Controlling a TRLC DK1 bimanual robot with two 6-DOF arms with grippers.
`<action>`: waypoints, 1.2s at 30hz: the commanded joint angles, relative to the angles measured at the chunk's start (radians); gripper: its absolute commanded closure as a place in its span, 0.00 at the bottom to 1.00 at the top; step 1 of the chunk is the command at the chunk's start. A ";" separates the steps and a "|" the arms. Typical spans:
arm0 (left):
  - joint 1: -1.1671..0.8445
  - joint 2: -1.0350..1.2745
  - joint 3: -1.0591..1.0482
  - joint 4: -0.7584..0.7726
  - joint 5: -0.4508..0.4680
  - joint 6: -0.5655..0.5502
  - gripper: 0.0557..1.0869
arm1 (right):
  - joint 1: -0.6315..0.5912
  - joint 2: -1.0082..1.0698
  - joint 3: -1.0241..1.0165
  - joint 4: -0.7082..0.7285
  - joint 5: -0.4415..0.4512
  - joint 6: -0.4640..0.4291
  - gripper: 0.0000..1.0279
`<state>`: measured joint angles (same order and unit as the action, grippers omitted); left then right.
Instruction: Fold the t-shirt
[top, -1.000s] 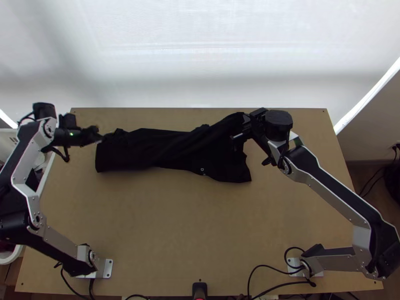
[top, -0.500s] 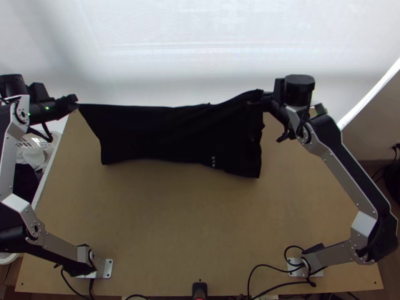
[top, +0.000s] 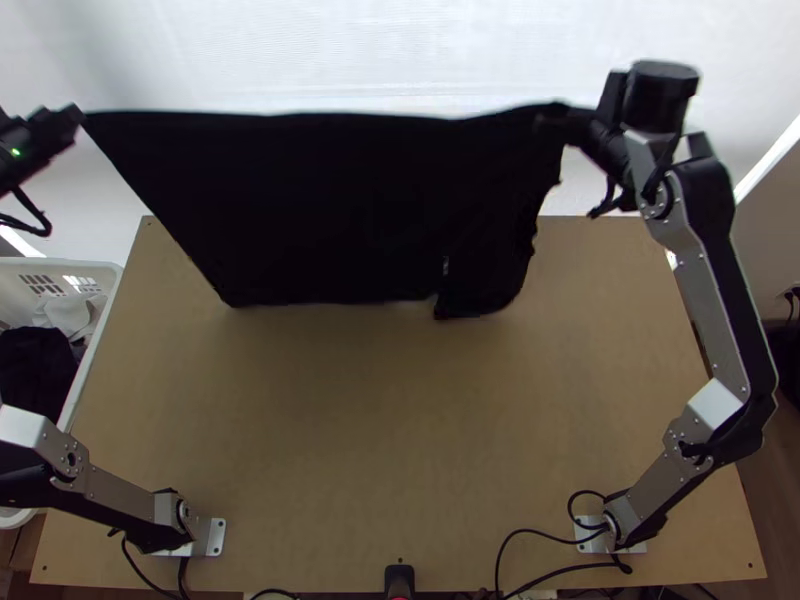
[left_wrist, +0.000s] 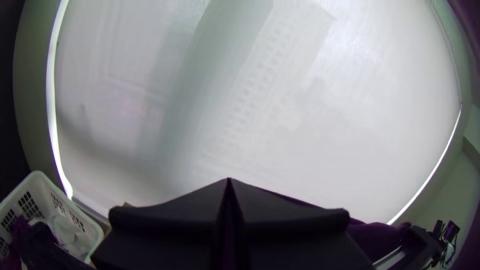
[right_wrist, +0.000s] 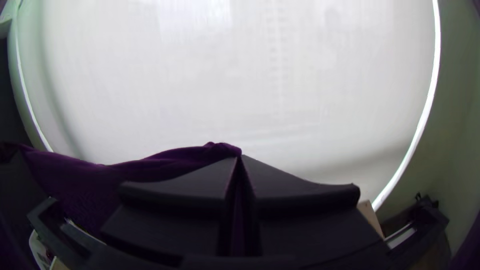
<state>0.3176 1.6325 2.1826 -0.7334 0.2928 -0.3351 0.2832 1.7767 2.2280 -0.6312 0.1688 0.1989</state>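
The shirt (top: 330, 200) hangs stretched at twelve o'clock over the surface (top: 330, 430), pinched by left hand (top: 80, 116) and right hand (right_wrist: 239, 157); lifting is still under way, laying out and folding remain.

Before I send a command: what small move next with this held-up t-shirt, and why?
Probably keep raising the t-shirt evenly: the left gripper and right gripper pinch opposite ends of its upper edge, stretched between them, and its lower edge hangs over the table.
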 joint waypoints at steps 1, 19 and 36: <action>0.003 -0.043 0.031 0.086 -0.053 -0.036 0.96 | -0.049 -0.030 0.062 0.172 0.041 -0.061 0.97; 0.051 -0.342 -0.035 0.213 -0.123 -0.091 0.96 | -0.082 -0.560 -0.266 0.309 0.066 -0.168 0.97; 0.063 -0.908 -0.753 0.462 -0.107 -0.079 0.96 | -0.032 -1.085 -0.600 0.061 0.057 -0.187 0.97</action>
<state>0.3622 0.7235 1.5112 -0.2558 0.2195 -0.4038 0.2436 0.7090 1.6871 -0.5411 0.1909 0.0025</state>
